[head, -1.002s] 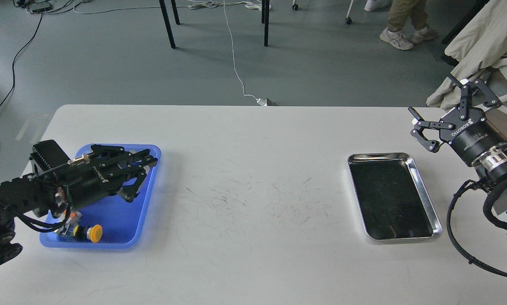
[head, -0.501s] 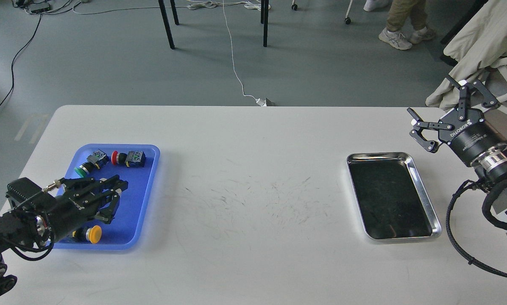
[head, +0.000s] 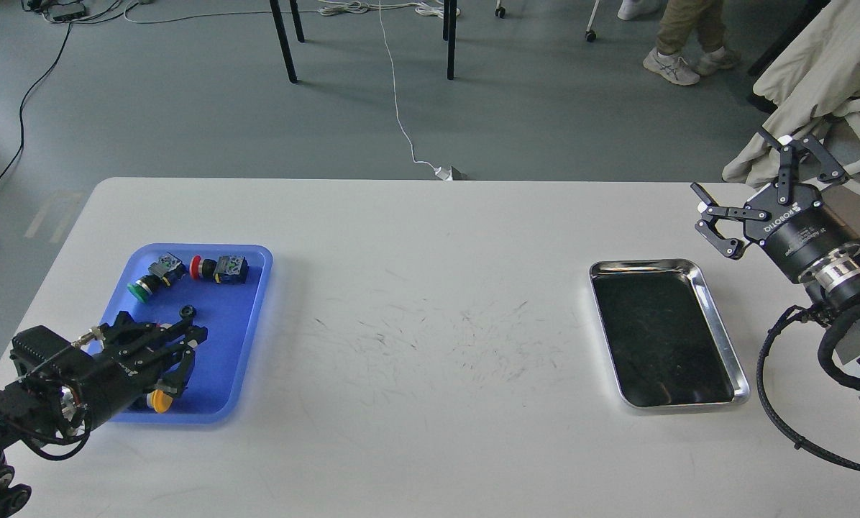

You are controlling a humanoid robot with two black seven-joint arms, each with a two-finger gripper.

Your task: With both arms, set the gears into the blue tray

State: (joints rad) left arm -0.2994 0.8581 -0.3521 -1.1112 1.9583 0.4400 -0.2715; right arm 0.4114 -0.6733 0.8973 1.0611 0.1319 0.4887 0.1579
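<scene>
Seen from the head view, a rectangular blue plastic tray (head: 246,338) is lying at the left of the white surface (head: 430,237). One small black toothed gear (head: 188,311) is resting inside it, just beyond the left gripper (head: 178,352), whose fingers are bunched dark over the tray; their spread cannot be told. Green-capped (head: 142,290), red-capped (head: 198,267) and yellow-capped (head: 159,401) push-buttons are also lying in it. At the right, the right gripper (head: 750,187) is being held with fingers spread wide and empty, near a shiny steel tray (head: 717,309).
</scene>
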